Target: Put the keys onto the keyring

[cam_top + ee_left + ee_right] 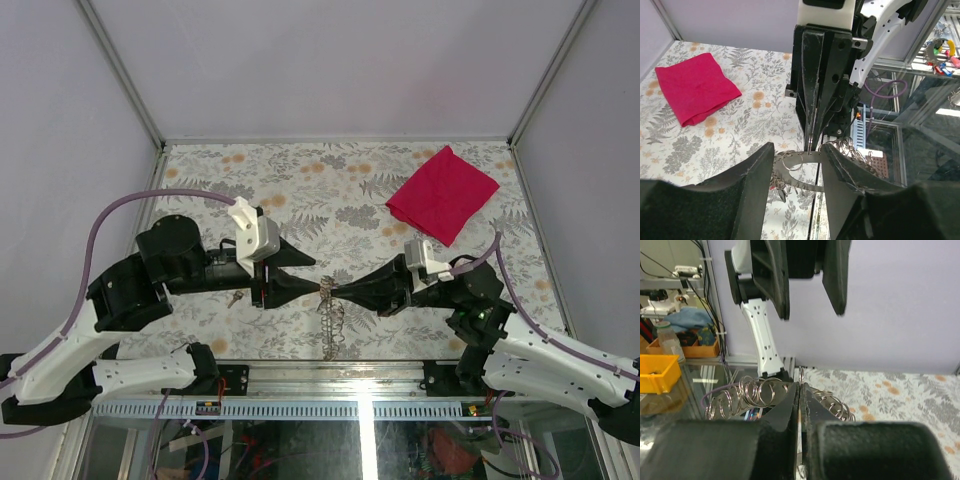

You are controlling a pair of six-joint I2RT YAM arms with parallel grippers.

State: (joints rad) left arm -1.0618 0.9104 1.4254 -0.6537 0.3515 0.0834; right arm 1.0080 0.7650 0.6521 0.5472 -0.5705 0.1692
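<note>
One dull-metal key (235, 298) is lying on the worktop (300, 180); a toothed, red-headed second key (802, 186) is seemingly hanging from the keyring (790, 161). The right end effector (810, 148) is pinching that keyring, the left end effector (797, 152) standing open around it.

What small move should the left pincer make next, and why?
Probably back the left pincer straight off the keyring. Its jaws stand apart either side of it, while the right pincer is shut on it, so it should not drop. What looks like a key lies on the table close by.

Shiny metal keyrings (760, 392), matt red cloth (443, 193)
</note>
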